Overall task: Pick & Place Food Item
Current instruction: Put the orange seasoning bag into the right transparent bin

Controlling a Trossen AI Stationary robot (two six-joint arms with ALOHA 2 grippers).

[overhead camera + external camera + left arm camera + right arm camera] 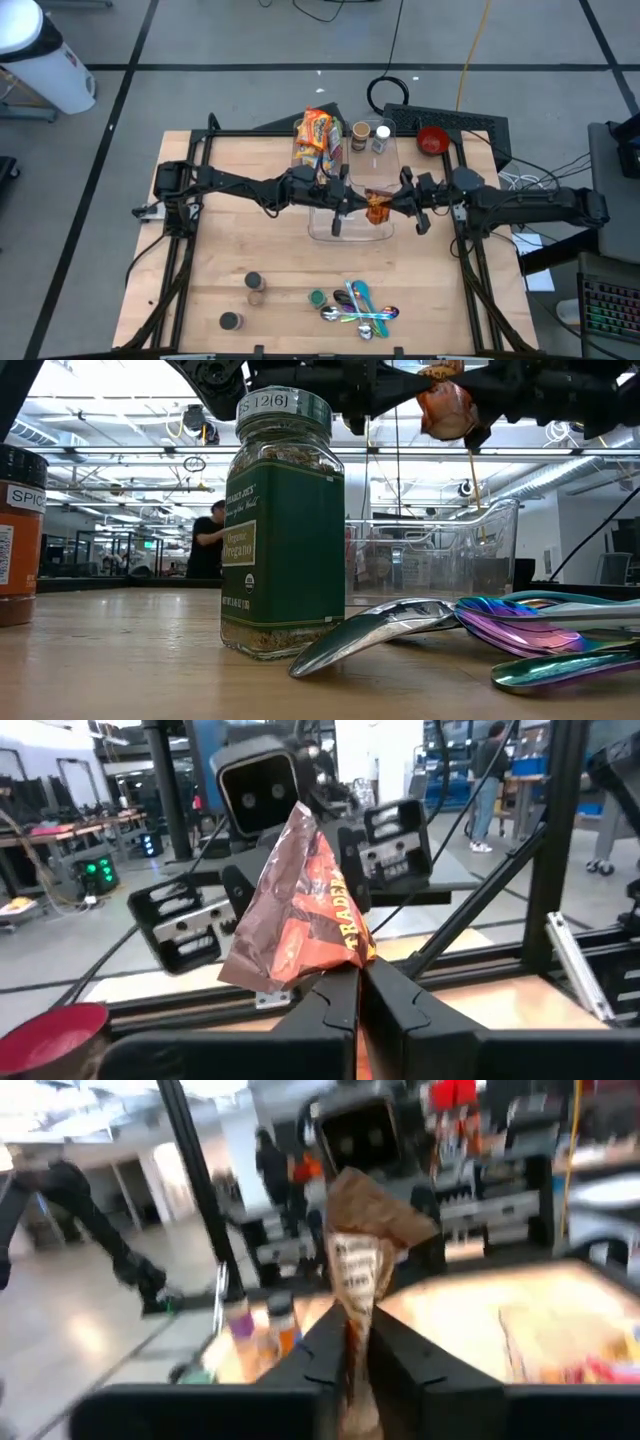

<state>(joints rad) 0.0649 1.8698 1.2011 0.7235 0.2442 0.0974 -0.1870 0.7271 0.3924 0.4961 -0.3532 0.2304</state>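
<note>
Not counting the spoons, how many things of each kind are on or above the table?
Snack bags: at least 4, several in the container and the small bag held above the container
Jars: 5, three at the front, two at the back
Red bowl: 1
Clear container: 1
Total: at least 11

Green spice jar [284,525]: label reads "Organic Oregano", Trader Joe's brand; lid sticker w/ "12(6)". Orange jar [20,535] at the edge: "SPIC", cut off. Snack bag [295,905]: "TRADER", partly hidden.

free: table centre [260,250] | blocked: front spoons [362,310], jars [254,284]
</note>
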